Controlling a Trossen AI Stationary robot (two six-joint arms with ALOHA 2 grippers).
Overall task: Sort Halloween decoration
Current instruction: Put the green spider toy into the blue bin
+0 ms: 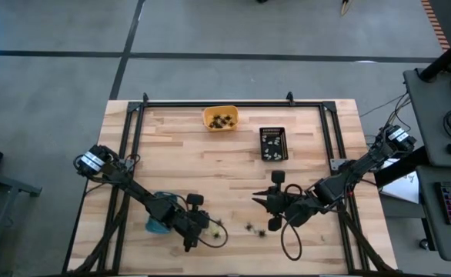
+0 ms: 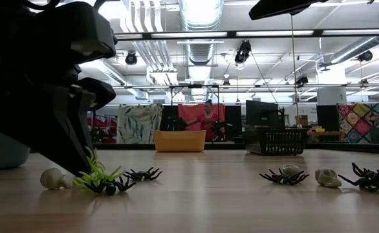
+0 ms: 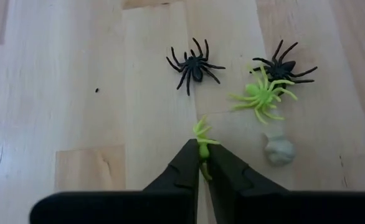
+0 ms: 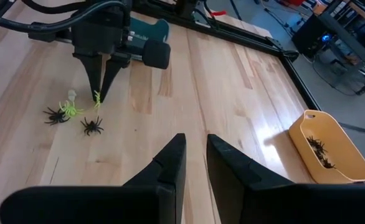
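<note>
Small Halloween trinkets lie on the wooden table near its front edge. In the left wrist view I see two black spiders [image 3: 194, 64] [image 3: 285, 67], a lime-green spider [image 3: 262, 96] and a whitish piece [image 3: 279, 149]. My left gripper [image 3: 202, 152] is shut on another lime-green spider [image 3: 201, 134]. More spiders [image 2: 283, 176] [image 2: 370, 178] and a whitish piece [image 2: 327, 178] lie further right. My right gripper [image 4: 195, 152] hangs above the table's right half, nearly shut, with nothing between its fingers. My left gripper pinches the lime-green spider's near end [image 3: 202, 148] between its two fingertips. The fingers slant down from the table's left. The spider's legs stick out beyond the tips, low over the wood [image 4: 97, 98]. Whether it still touches the table I cannot tell.
An orange tray [image 1: 220, 118] with dark trinkets stands at the far middle, and a black tray [image 1: 272, 143] to its right. A blue tray [image 1: 158, 225] lies under my left arm. Bare wood stretches between the trays and the trinket cluster.
</note>
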